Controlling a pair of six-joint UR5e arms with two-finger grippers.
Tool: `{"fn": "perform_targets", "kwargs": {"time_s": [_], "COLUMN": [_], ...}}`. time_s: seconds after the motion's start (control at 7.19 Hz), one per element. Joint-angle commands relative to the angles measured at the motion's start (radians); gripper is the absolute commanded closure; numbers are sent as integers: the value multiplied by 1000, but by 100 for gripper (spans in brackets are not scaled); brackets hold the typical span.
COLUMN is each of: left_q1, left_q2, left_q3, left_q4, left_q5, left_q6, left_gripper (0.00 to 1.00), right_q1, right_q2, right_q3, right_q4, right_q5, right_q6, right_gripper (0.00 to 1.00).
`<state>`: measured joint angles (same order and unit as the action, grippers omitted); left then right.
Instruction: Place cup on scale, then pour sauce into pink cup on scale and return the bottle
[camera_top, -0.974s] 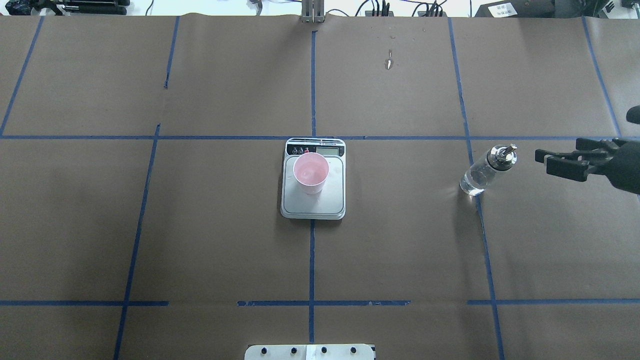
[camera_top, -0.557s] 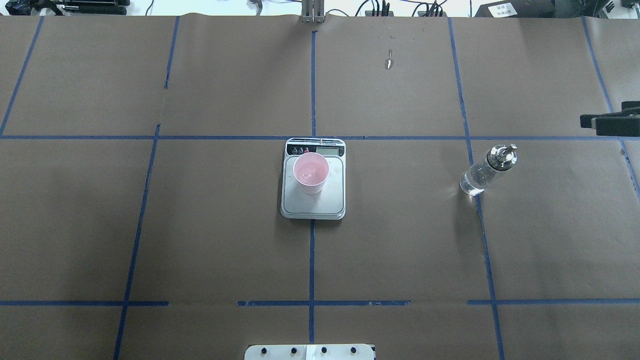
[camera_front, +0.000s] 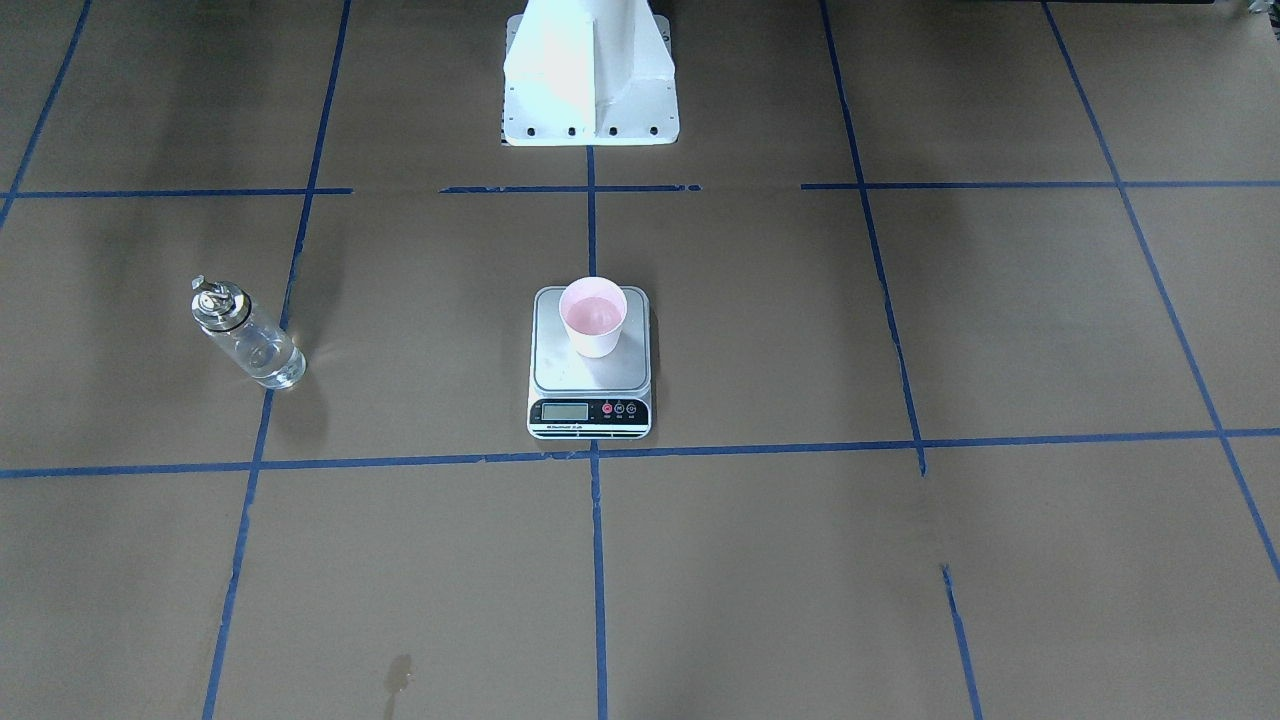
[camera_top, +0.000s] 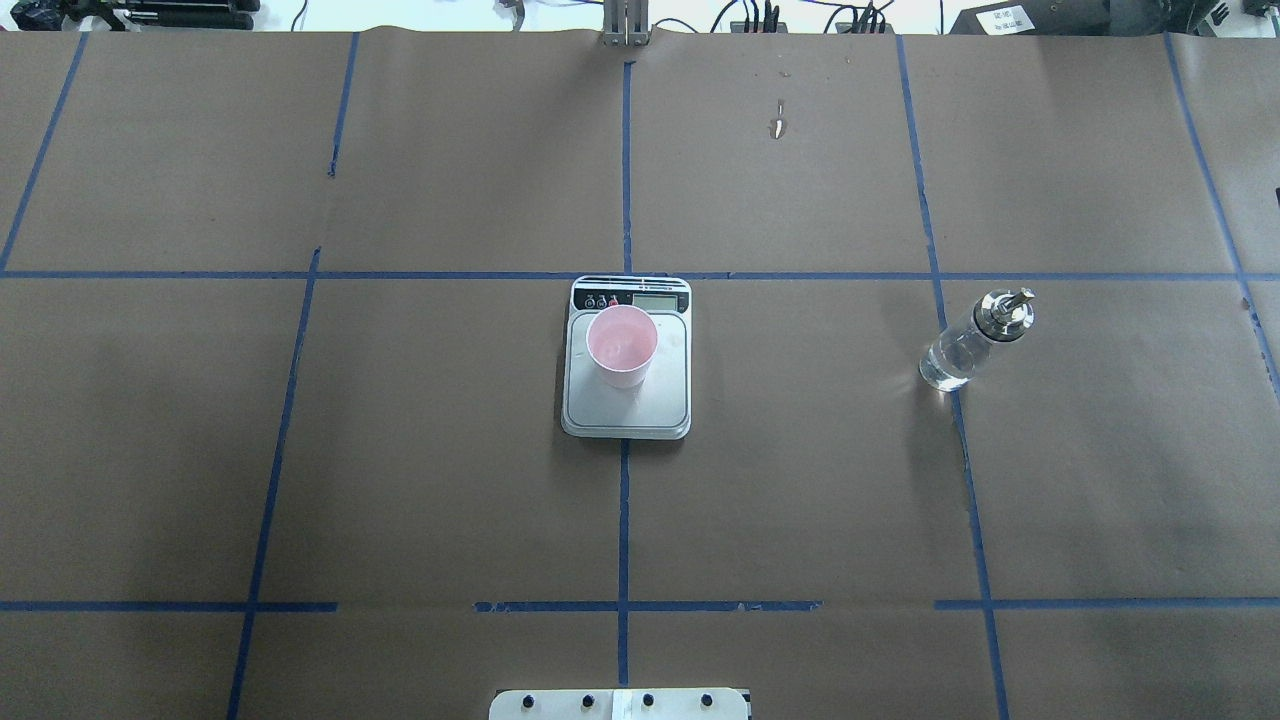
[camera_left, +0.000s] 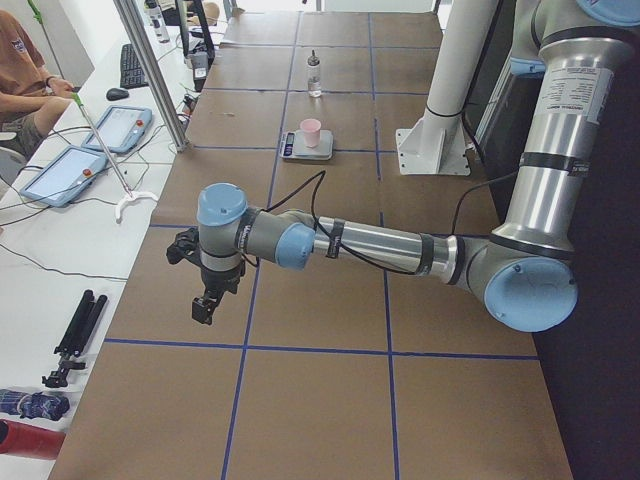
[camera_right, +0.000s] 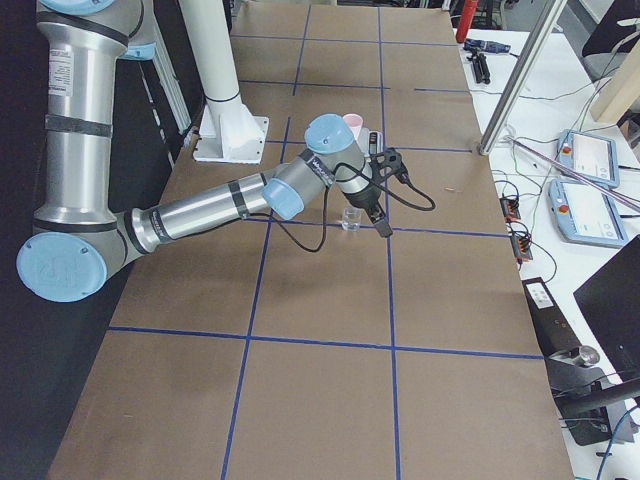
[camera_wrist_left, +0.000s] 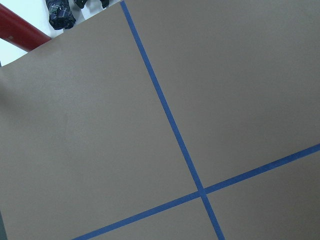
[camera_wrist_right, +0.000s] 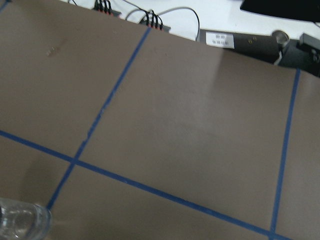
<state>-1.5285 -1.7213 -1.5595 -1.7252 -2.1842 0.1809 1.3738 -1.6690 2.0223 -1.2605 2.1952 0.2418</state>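
The pink cup (camera_top: 621, 345) stands upright on the steel plate of the scale (camera_top: 627, 415) at the table's middle, and also shows in the front view (camera_front: 593, 317). The clear glass bottle (camera_top: 975, 340) with its silver spout cap stands upright on the paper to the right, with clear sauce low inside it (camera_front: 262, 352). Nothing holds it. My right gripper (camera_right: 385, 226) shows only in the exterior right view, hanging beside the bottle (camera_right: 351, 219). My left gripper (camera_left: 204, 307) shows only in the exterior left view, far from the scale (camera_left: 307, 148). Both are open.
Brown paper with blue tape lines (camera_top: 624, 520) covers the table. The robot's white base (camera_front: 590, 75) stands behind the scale. A corner of the bottle (camera_wrist_right: 20, 222) shows in the right wrist view. Tablets (camera_left: 118, 128) and cables lie on the side bench.
My right gripper, open beside the bottle a second ago, has drawn away to the right and left the overhead view. Bottle, cup and scale have not moved.
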Motion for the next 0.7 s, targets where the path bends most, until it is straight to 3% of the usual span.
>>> {"fn": "perform_targets", "kwargs": {"time_s": [0.0,0.14,0.42,0.56], "left_q1": [1,1,1,1], "left_q2": [14,15,35,37], "left_q3": [-1,1,10,24], "left_q4": [-1,-1,-1,22], "left_q5": [-2,-2,-2,-2], "left_q6": [0,0,2,2], "left_gripper": [0,0,0,0], "right_q1": [51,56,57,71], "right_q2": [143,213,190,189], "right_q3": [-7,-16,-60,-82], "right_q4": [-539,-732,-748,-746], "right_q5": [-36,-87,-80,-16], "right_q6": [-215,-223,-219,-219], "right_gripper": [0,0,0,0]}}
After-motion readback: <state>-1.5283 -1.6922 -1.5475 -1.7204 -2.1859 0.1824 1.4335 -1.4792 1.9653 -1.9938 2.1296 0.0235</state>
